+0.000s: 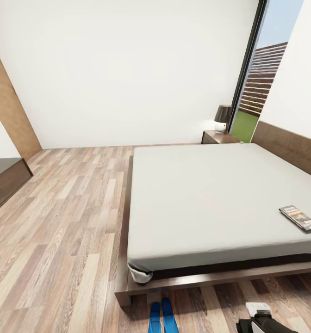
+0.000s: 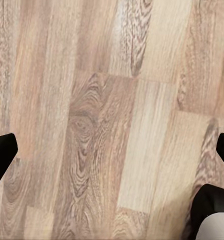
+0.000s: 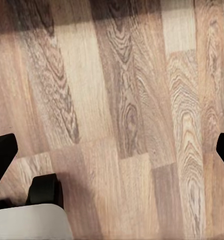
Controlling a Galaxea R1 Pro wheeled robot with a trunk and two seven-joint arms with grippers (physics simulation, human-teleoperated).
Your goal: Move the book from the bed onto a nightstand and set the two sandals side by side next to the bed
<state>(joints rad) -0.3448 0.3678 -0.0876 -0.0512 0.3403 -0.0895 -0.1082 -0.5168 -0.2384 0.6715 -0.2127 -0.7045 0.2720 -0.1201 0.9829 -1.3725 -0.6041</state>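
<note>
The thin dark paperback book (image 1: pixel 299 218) lies on the grey-mattressed wooden bed (image 1: pixel 211 199); two bright blue sandals (image 1: pixel 163 317) sit together on the wood-plank floor (image 1: pixel 58 231). Both hands (image 2: pixel 112 150) (image 3: pixel 112 147) gape wide.

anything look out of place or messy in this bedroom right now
Little stands out. A thin dark paperback book lies askew near the edge of the grey mattress of the dark wooden bed, and two bright blue sandals sit side by side on the plank floor at its foot.
</note>
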